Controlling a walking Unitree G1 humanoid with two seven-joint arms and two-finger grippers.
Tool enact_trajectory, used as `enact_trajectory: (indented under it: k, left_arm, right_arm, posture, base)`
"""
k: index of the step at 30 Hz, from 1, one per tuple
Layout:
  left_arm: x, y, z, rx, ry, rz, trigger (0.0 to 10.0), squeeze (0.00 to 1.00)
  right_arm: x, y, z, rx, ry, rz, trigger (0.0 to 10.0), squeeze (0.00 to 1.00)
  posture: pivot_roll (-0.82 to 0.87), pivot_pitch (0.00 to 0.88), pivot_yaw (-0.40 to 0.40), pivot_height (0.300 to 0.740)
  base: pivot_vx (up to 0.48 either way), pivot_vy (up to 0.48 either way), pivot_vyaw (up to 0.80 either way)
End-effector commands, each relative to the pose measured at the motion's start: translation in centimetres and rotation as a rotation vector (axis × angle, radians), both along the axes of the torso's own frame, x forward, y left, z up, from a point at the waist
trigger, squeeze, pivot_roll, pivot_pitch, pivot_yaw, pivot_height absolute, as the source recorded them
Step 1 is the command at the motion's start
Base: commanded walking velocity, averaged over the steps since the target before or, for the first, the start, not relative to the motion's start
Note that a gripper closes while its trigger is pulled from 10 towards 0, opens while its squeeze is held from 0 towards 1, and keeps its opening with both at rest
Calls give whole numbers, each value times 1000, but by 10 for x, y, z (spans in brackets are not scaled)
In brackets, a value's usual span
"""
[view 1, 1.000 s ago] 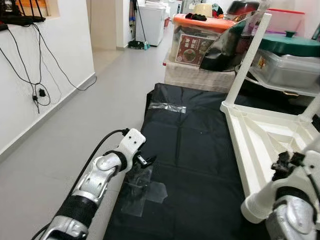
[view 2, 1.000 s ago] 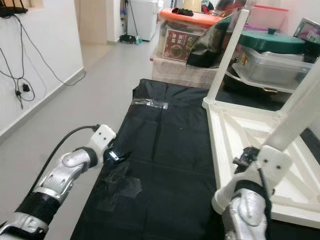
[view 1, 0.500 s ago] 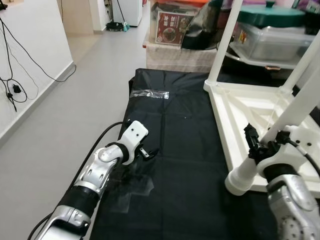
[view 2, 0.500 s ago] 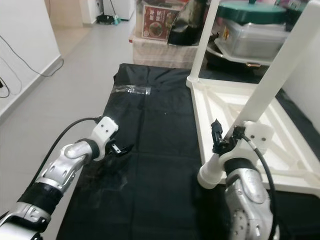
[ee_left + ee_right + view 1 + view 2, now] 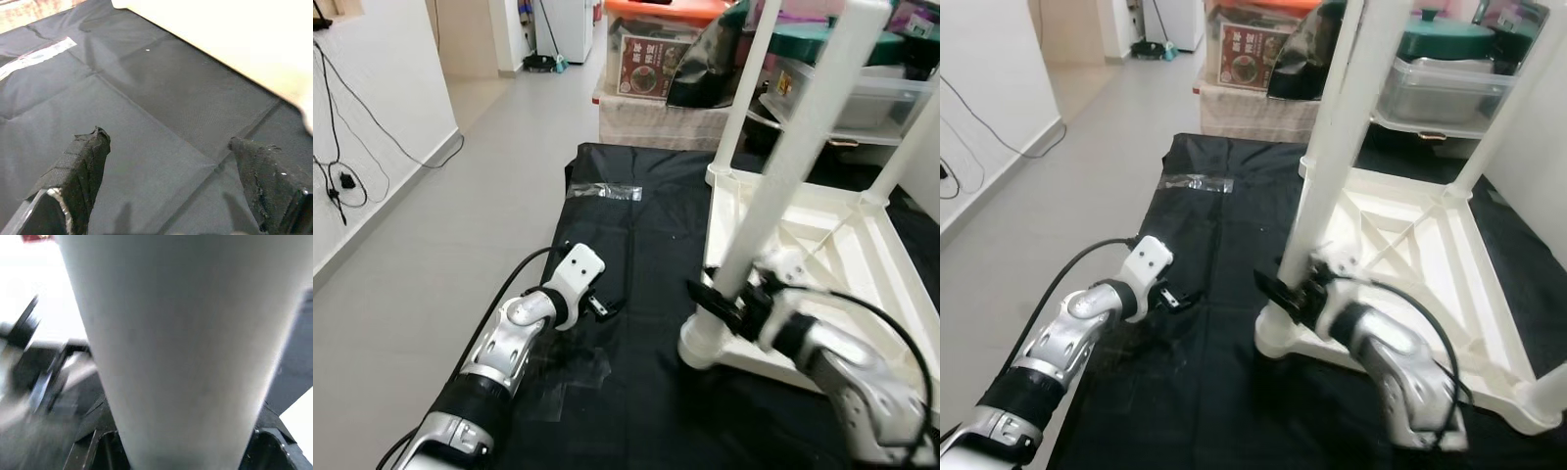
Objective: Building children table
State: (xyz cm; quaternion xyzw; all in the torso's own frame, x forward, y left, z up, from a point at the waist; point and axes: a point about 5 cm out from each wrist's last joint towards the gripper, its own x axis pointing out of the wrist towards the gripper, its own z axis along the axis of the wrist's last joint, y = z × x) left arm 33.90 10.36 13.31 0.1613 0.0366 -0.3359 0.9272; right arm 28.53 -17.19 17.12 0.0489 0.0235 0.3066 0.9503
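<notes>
Right gripper (image 5: 720,304) now low on table leg (image 5: 783,166) — leg seemingly near-upright.

The white plastic table (image 5: 847,259) lies upside down on the black mat (image 5: 646,245), its ribbed underside up; a round white leg (image 5: 783,176) stands upright at its near corner

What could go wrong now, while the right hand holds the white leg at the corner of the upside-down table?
1. The right hand grips the white leg low, near its base; the long upper part could lean and twist in the socket.
2. The table top lies on a black sheet and might slide when pushed.
3. The left hand hovers open, apart from the table, so nothing steadies it.
</notes>
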Motion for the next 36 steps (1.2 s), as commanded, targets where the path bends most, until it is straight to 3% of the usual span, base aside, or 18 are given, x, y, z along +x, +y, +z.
enact_trajectory:
  k: [1,2,4,7,11,14,16,17,19,20,22,23,26,27,28,30,32,36]
  left_arm:
    - [-1,7,-2,17,1,9,10000,0]
    - [-1,7,-2,17,1,9,10000,0]
    - [-1,9,-2,19,0,13,10000,0]
    - [-3,7,-4,14,8,5,10000,0]
    - [-5,6,-5,12,12,0,10000,0]
    - [-7,3,-7,16,21,-19,10000,0]
    - [-6,3,-7,18,22,-22,10000,0]
    - [-4,4,-6,19,21,-22,10000,0]
    - [-3,4,-6,21,22,-22,10000,0]
    - [-3,4,-7,21,22,-24,10000,0]
    - [-3,4,-7,21,22,-24,10000,0]
    - [-3,3,-7,22,22,-26,10000,0]
    - [-4,1,-7,9,20,-23,10000,0]
    - [-4,1,-7,9,20,-23,10000,0]
    - [-4,2,-7,11,19,-20,10000,0]
    - [-3,3,-7,14,19,-14,10000,0]
    - [-2,4,-6,16,13,-15,10000,0]
    - [0,2,-5,18,5,-11,10000,0]
  right_arm:
    - [6,-9,4,93,-28,-152,0,0]
    - [6,-9,4,93,-28,-152,0,0]
    - [9,-28,3,151,-51,-448,0,0]
    - [-18,-64,-25,34,126,-1022,0,0]
    - [-35,-74,-33,-43,166,-1178,0,0]
    - [-66,-65,-35,-206,160,-1231,0,0]
    - [-73,-59,-33,-242,165,-1228,0,0]
    - [-75,-51,-33,-249,180,-1199,4980,0]
    - [-76,-46,-34,-247,190,-1187,4980,0]
    - [-73,-39,-29,-214,154,-1146,10000,0]
    - [-73,-39,-29,-214,154,-1146,10000,0]
    - [-70,-35,-25,-189,123,-1120,10000,1000]
    - [-49,-32,0,2,46,-842,10000,1000]
    - [-49,-32,0,2,46,-842,10000,1000]
    - [-46,-31,7,50,43,-696,10000,0]
    - [-47,-39,27,33,-36,-525,10000,0]
    - [-53,-50,40,-82,-136,-366,10000,0]
    - [-58,-47,28,-170,-95,-142,10000,0]
  posture:
    - [163,0,-114,740]
    - [163,0,-114,740]
    - [151,0,-110,740]
    - [125,0,-95,740]
    - [125,0,-95,740]
    - [112,0,-83,740]
    - [112,0,-83,740]
    - [112,0,-83,740]
    - [84,0,-67,740]
    - [83,0,-71,740]
    - [83,0,-71,740]
    - [83,0,-71,740]
    - [97,0,-83,740]
    - [97,0,-83,740]
    - [97,0,-83,740]
    - [101,0,-83,740]
    - [103,0,-87,740]
    - [105,0,-94,740]
  base:
    - [0,0,0]
    - [0,0,0]
    - [0,0,0]
    - [0,0,0]
    - [0,0,0]
    - [0,0,0]
    - [0,0,0]
    - [0,0,0]
    - [0,0,0]
    - [0,0,0]
    - [0,0,0]
    - [0,0,0]
    - [0,0,0]
    - [0,0,0]
    - [0,0,0]
    - [0,0,0]
    - [0,0,0]
    - [0,0,0]
